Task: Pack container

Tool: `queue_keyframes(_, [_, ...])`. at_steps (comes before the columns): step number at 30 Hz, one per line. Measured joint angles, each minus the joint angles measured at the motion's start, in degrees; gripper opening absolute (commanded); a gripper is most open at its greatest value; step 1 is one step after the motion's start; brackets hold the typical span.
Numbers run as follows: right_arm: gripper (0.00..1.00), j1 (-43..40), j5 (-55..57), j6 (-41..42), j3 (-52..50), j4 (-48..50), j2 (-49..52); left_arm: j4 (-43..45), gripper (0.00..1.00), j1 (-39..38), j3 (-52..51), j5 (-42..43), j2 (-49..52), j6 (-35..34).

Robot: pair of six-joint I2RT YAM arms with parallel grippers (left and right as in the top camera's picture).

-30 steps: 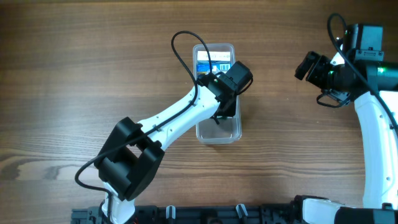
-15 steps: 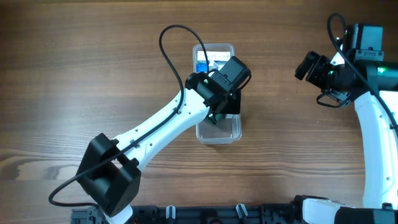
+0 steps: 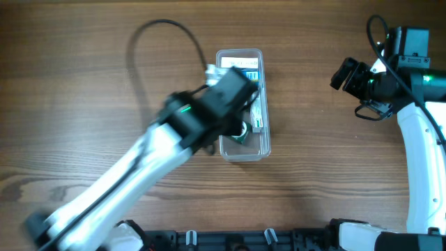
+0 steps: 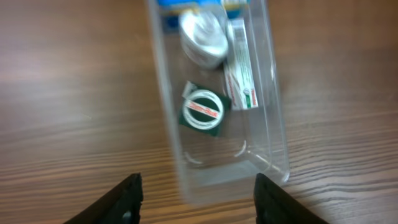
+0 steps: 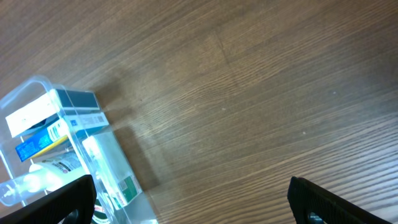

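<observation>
The container (image 3: 267,150) is a long clear tub in the middle of the table. It also shows in the left wrist view (image 4: 217,175) and at the left of the right wrist view (image 5: 38,86). Inside lie a small dark green box with a round label (image 4: 203,109), a white-capped bottle (image 4: 203,36), a white and green box (image 4: 241,71) and a blue box (image 4: 166,6). My left gripper (image 4: 199,193) is open and empty, above the tub's near end. My right gripper (image 5: 193,199) is open and empty, well to the right of the tub.
The left arm (image 3: 139,167) is blurred and crosses the table from the front left to the tub. The right arm (image 3: 418,139) stands along the right edge. Bare wood surrounds the tub.
The left arm has swung back to the left and lifted off the tub, and the dark green box now lies uncovered inside. The right arm has not moved.
</observation>
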Motion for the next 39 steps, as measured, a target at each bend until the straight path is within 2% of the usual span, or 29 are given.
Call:
queue_keyframes(2, [1.0, 0.0, 0.0, 0.0, 0.0, 0.0, 0.0, -4.4, 0.56, 0.0, 0.9, -3.8, -8.3, 0.1])
queue_keyframes(6, [1.0, 0.0, 0.0, 0.0, 0.0, 0.0, 0.0, -11.2, 0.58, 0.0, 2.6, -10.7, -27.8, 0.1])
queue_keyframes(7, [1.0, 0.0, 0.0, 0.0, 0.0, 0.0, 0.0, -12.1, 0.63, 0.0, 2.7, -11.8, -31.0, 0.0])
queue_keyframes(8, [1.0, 0.0, 0.0, 0.0, 0.0, 0.0, 0.0, -13.5, 0.77, 0.0, 2.6, -13.9, -35.5, -0.6])
queue_keyframes(9, [1.0, 0.0, 0.0, 0.0, 0.0, 0.0, 0.0, -14.6, 1.0, 0.0, 2.3, -15.5, -38.2, -1.1])
queue_keyframes(12, [1.0, 0.0, 0.0, 0.0, 0.0, 0.1, 0.0, -16.3, 1.0, 0.0, -1.2, -20.4, -45.5, -3.7])
queue_keyframes(15, [1.0, 0.0, 0.0, 0.0, 0.0, 0.0, 0.0, -10.8, 1.0, 0.0, -9.3, -22.8, -51.2, -8.1])
queue_keyframes(19, [1.0, 0.0, 0.0, 0.0, 0.0, 0.0, 0.0, -9.3, 1.0, 0.0, -12.1, -22.9, -50.9, -13.4])
queue_keyframes(26, [1.0, 0.0, 0.0, 0.0, 0.0, 0.0, 0.0, -9.4, 1.0, 0.0, -14.1, -23.6, -50.8, -16.1])
queue_keyframes(29, [1.0, 0.0, 0.0, 0.0, 0.0, 0.0, 0.0, -4.2, 1.0, 0.6, -19.3, -24.8, -50.8, -16.3])
queue_keyframes(32, [1.0, 0.0, 0.0, 0.0, 0.0, 0.0, 0.0, 5.0, 1.0, 8.2, -28.3, -23.3, -51.0, -15.9])
queue_keyframes(35, [1.0, 0.0, 0.0, 0.0, 0.0, 0.0, 0.0, 14.9, 1.0, 19.3, -36.1, -15.3, -51.9, -10.9])
queue_keyframes(36, [1.0, 0.0, 0.0, 0.0, 0.0, 0.0, 0.0, 20.7, 1.0, 24.3, -39.9, -10.1, -52.9, -7.2])
queue_keyframes(39, [1.0, 0.0, 0.0, 0.0, 0.0, 0.0, 0.0, 28.8, 1.0, 33.7, -47.9, 0.8, -56.5, 0.9])
